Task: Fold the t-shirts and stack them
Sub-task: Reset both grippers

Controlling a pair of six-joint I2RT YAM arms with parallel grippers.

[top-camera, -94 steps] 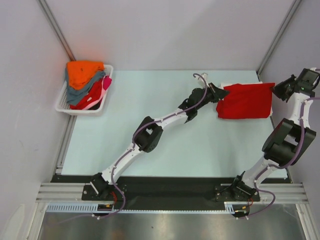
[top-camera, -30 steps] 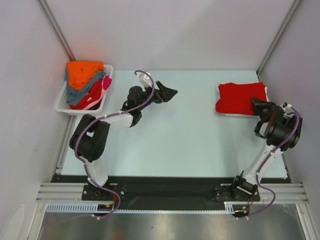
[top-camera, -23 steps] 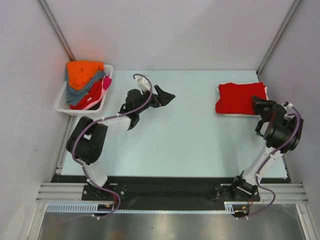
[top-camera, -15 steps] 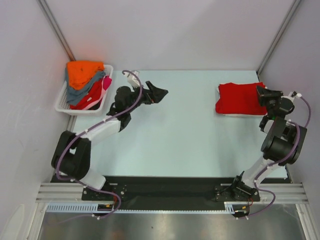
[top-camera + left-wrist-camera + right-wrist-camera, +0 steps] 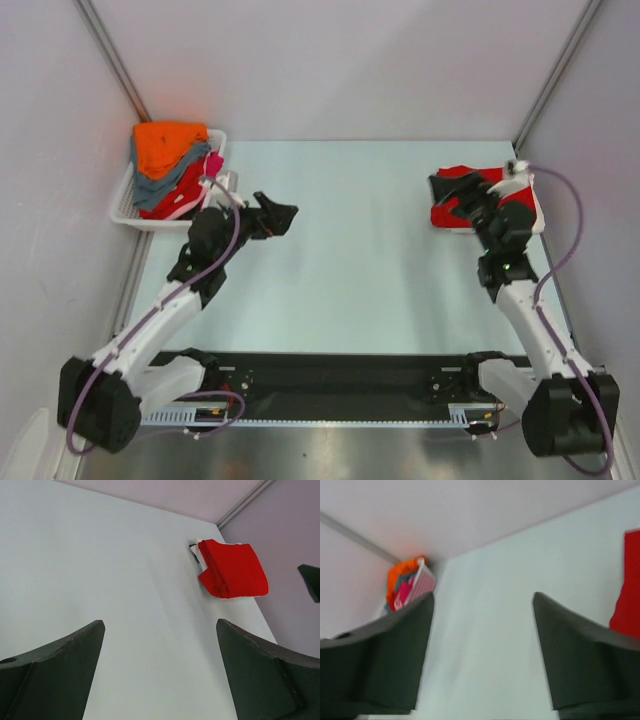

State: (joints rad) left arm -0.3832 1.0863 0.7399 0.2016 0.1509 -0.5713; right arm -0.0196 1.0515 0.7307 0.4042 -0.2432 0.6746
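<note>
Red t-shirt (image 5: 512, 208) over white one; orange shirt (image 5: 168, 143) tops white basket (image 5: 128, 205)
</note>
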